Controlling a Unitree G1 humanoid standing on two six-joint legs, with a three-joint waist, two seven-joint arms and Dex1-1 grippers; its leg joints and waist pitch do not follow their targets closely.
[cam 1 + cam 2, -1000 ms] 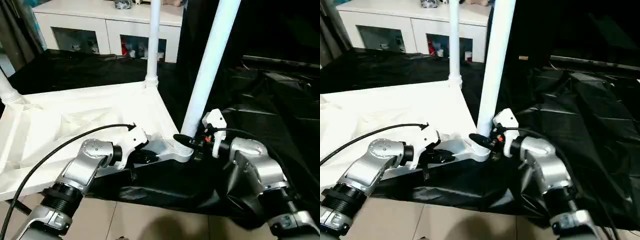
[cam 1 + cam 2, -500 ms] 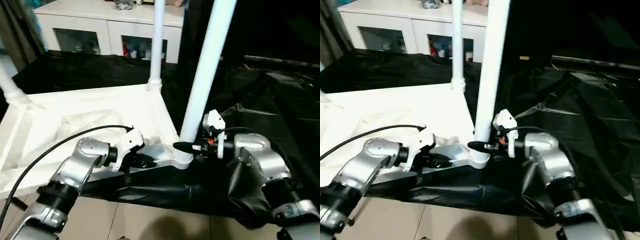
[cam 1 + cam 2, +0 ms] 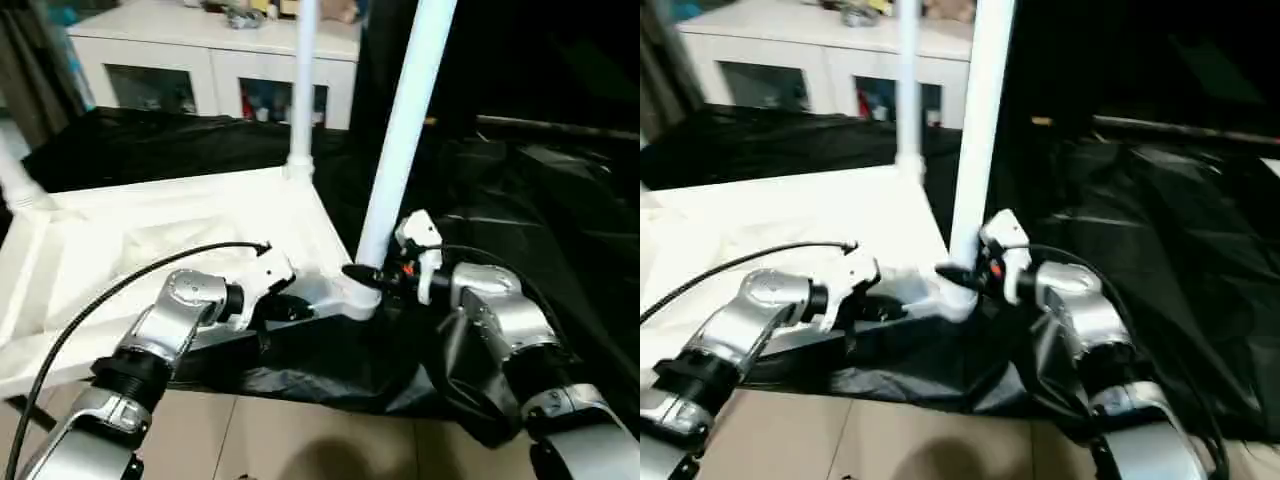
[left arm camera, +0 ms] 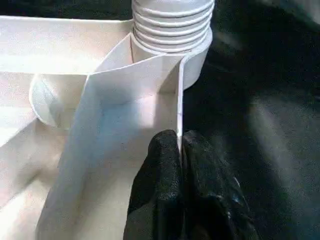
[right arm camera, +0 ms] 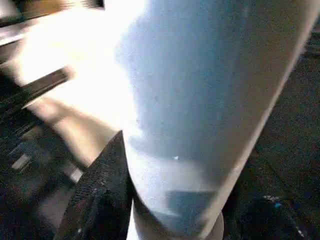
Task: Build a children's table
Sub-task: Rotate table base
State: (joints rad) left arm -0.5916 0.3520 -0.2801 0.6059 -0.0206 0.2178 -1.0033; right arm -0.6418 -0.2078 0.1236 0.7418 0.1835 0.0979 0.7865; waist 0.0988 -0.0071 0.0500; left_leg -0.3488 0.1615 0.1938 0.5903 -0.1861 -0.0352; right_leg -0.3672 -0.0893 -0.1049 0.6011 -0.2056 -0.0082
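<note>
Two grips carry the risk: your left gripper (image 4: 179,150) pinches the upturned tabletop (image 3: 150,250) rim; your right gripper (image 3: 372,282), half-spread, clasps the near leg (image 3: 400,140) above its corner socket (image 3: 352,297); slippage would cock that leg, jamming its threads.

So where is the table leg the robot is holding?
The near leg stands in the tabletop's near right corner socket, with the right gripper closed around its base and the left gripper pinching the rim beside it.
</note>
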